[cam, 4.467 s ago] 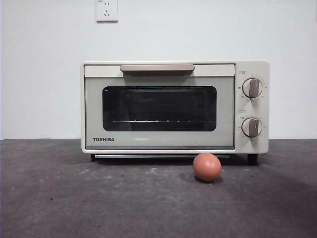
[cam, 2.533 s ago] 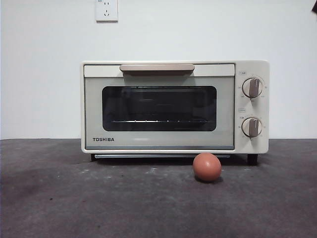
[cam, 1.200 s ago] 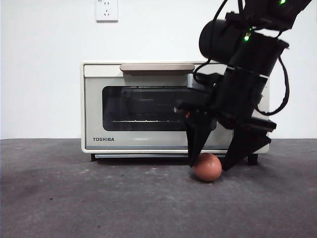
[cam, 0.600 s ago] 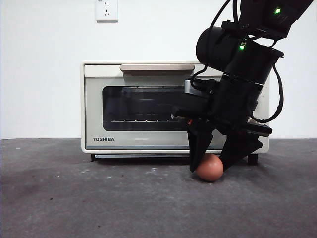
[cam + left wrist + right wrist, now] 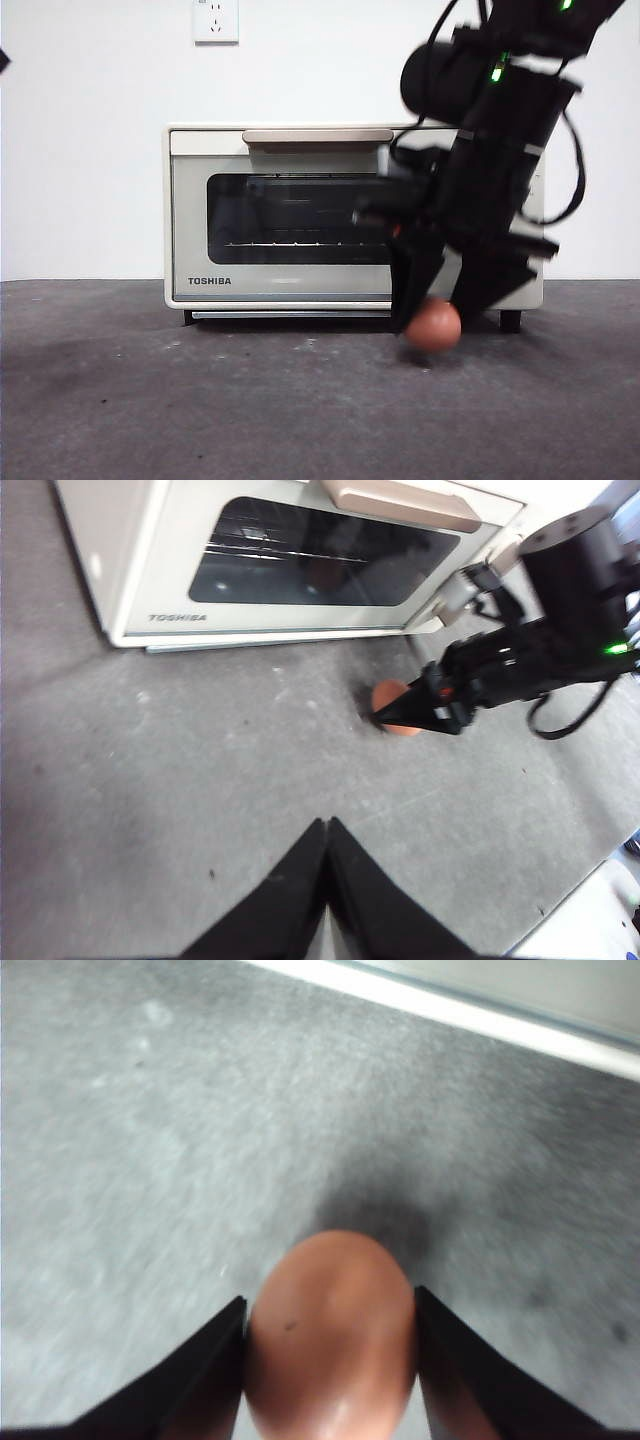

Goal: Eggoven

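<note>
My right claw (image 5: 330,1360) is clamped on the egg (image 5: 332,1335), one jaw pressing each side. In my right wrist view its long axis runs along the jaws, narrower end pointing away from the wrist. The egg sits just in front of the oven (image 5: 320,215), below the knobs end, right at the grey surface (image 5: 200,400); contact unclear, blurred. Left claw (image 5: 326,828) hangs well back, jaws pressed together, holding nothing.
</note>
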Available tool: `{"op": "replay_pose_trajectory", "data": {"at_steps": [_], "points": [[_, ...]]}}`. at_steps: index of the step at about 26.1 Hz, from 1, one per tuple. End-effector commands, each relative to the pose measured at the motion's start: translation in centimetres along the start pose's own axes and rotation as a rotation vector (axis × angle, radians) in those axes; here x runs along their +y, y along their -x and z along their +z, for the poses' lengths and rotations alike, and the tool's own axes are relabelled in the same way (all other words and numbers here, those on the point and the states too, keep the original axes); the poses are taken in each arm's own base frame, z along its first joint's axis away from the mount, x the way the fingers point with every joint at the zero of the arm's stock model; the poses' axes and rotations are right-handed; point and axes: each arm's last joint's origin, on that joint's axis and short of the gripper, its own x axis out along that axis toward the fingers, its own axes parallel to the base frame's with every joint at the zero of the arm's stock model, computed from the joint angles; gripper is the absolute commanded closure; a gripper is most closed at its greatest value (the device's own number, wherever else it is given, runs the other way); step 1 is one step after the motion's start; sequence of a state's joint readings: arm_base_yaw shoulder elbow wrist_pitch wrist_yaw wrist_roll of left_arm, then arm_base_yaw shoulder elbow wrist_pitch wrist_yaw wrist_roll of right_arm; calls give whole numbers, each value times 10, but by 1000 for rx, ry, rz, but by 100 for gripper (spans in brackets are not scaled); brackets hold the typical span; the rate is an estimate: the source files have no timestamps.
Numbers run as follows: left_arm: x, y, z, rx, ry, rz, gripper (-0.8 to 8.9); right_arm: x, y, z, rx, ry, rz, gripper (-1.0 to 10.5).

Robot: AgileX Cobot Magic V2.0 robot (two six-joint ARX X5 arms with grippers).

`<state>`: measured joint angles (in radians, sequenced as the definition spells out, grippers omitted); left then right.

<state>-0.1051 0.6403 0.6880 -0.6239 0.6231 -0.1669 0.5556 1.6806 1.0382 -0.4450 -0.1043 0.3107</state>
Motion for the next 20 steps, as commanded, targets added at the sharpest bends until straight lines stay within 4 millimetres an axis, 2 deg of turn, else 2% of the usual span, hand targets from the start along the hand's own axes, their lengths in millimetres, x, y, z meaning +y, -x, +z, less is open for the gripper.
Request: {"op": "replay_pose_trajectory", "data": {"at_steps": [1,6,11,14,20], "points": [[-4,-6,14,-49,-31,-35,806,10,27,3,-70,57,30,944],[-12,-35,39,-69,-78,-50,806,22,99,-8,-200,130,81,944],[-26,-74,81,-97,-146,-82,806,20,162,-29,-335,162,117,944],[-29,-97,97,-95,-161,-84,806,17,182,-40,-367,170,125,944],[-28,-136,116,-50,-181,-81,806,14,205,-54,-428,183,137,944]]}}
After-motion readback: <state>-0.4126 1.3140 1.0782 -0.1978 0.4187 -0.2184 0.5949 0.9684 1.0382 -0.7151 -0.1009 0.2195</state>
